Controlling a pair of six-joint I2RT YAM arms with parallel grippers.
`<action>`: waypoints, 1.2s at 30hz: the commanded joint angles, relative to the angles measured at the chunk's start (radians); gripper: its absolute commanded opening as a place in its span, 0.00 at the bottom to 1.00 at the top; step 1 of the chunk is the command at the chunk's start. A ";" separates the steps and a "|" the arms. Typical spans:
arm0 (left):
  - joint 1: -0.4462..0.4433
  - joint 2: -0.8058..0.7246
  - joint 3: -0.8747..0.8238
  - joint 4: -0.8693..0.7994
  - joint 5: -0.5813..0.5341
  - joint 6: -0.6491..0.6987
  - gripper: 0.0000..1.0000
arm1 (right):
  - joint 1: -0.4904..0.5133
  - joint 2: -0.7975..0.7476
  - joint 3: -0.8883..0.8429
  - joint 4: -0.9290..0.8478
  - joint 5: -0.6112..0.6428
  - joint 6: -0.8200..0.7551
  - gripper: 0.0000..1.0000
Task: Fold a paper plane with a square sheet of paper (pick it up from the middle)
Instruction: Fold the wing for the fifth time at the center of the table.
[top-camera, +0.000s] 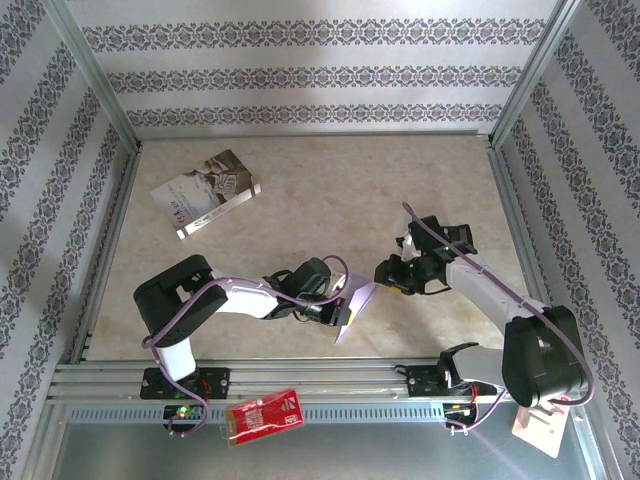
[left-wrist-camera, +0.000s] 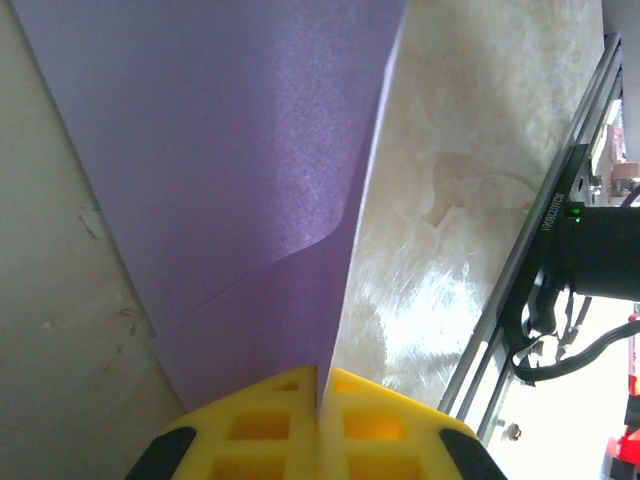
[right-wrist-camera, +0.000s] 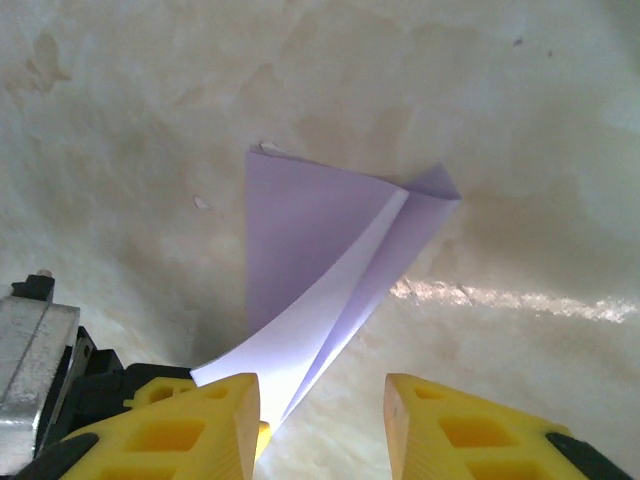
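Lilac, part-folded square sheet of paper stands pinched in the closed left tool; the right tool, half open and empty beside it, should probably nip the loose flap at its crease.

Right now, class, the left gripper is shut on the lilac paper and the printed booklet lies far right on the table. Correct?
No. The left gripper is shut on the lilac paper, but the printed booklet lies far left on the table, as the top external view shows.
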 joint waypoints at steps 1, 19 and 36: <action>0.016 0.018 -0.015 0.076 0.045 -0.030 0.00 | 0.009 -0.026 -0.024 0.004 0.031 -0.021 0.37; 0.052 0.054 -0.041 0.123 0.079 -0.096 0.00 | 0.010 0.018 -0.028 0.013 0.075 -0.027 0.36; 0.091 -0.002 -0.130 0.225 0.021 -0.258 0.00 | 0.086 0.112 -0.007 0.129 -0.002 0.010 0.35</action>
